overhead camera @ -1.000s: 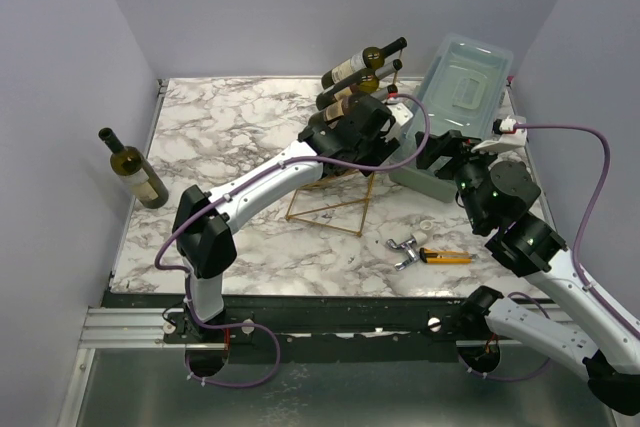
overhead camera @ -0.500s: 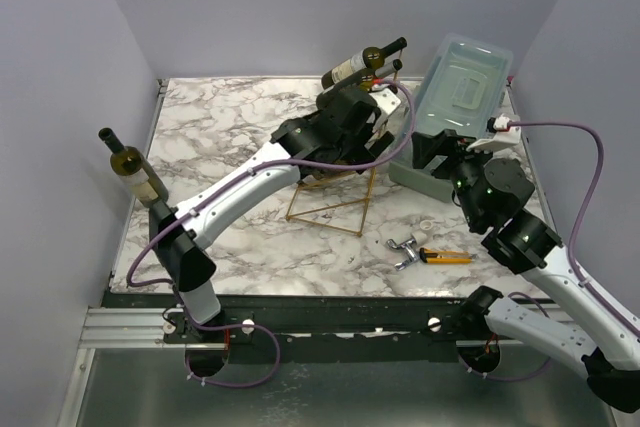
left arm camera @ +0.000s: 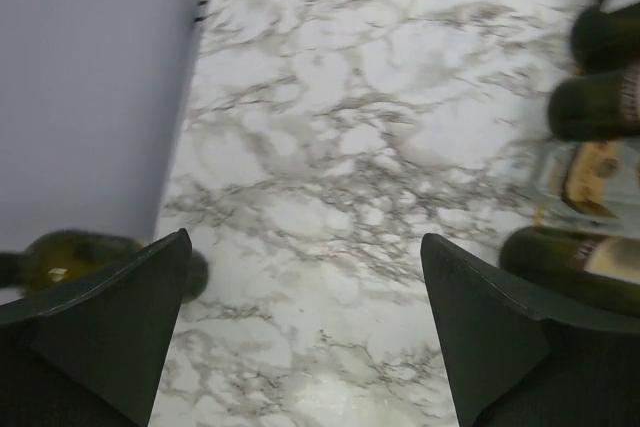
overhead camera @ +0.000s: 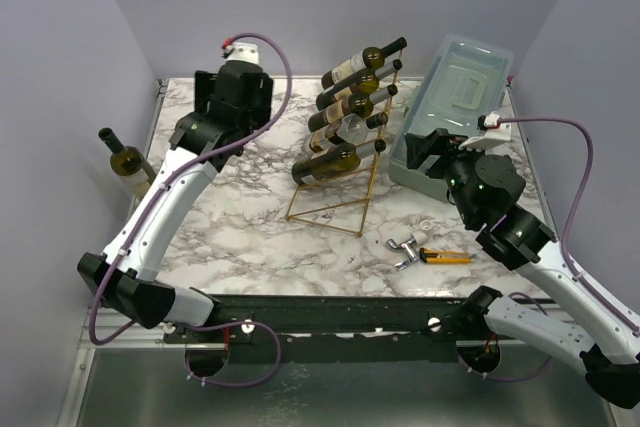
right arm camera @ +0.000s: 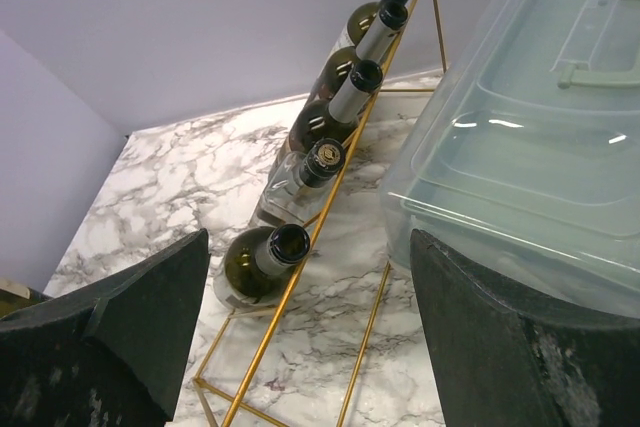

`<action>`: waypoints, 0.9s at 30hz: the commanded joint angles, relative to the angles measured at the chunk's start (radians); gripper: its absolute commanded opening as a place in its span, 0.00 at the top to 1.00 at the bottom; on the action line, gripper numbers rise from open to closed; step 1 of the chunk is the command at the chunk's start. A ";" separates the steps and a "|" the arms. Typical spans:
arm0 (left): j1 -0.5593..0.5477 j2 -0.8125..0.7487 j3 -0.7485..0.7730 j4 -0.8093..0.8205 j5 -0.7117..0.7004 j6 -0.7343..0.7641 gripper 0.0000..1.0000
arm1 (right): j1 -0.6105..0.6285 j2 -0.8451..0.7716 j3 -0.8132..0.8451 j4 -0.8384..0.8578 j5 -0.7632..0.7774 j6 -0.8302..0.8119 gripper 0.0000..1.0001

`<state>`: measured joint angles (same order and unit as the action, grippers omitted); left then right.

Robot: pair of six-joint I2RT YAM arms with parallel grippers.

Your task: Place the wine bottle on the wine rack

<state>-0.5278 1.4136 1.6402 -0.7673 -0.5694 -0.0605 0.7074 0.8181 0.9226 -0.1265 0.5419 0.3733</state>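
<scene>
The left gripper [left arm camera: 305,247], jaws wide and empty, should drop toward the wine bottle [left arm camera: 70,257] beside its wall-side finger, straddle its body squarely, then carry it to the wine rack [overhead camera: 374,175] on its other side.

A pale blue-grey plastic box [overhead camera: 458,97] with its lid on sits on the marble table [overhead camera: 230,232]. Just in front of the box's near end lies a small white ring [overhead camera: 427,226]. Further out from that end are a shiny metal fitting [overhead camera: 404,248] and, beside it, a yellow-handled tool [overhead camera: 447,256].
</scene>
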 commanded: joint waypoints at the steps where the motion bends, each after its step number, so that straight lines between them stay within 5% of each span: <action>1: 0.149 -0.098 -0.067 -0.016 -0.197 -0.105 0.01 | 0.002 0.012 0.011 0.019 -0.027 0.017 0.16; 18: 0.561 -0.073 -0.060 0.098 -0.281 -0.177 0.01 | 0.003 0.075 0.093 -0.014 -0.068 0.011 0.16; 27: 0.662 -0.068 -0.102 0.187 -0.325 -0.212 0.01 | 0.003 0.113 0.132 -0.028 -0.106 0.030 0.16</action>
<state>0.0937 1.3506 1.5585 -0.6483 -0.8318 -0.2359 0.7074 0.9112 1.0092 -0.1299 0.4744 0.3927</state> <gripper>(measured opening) 0.986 0.840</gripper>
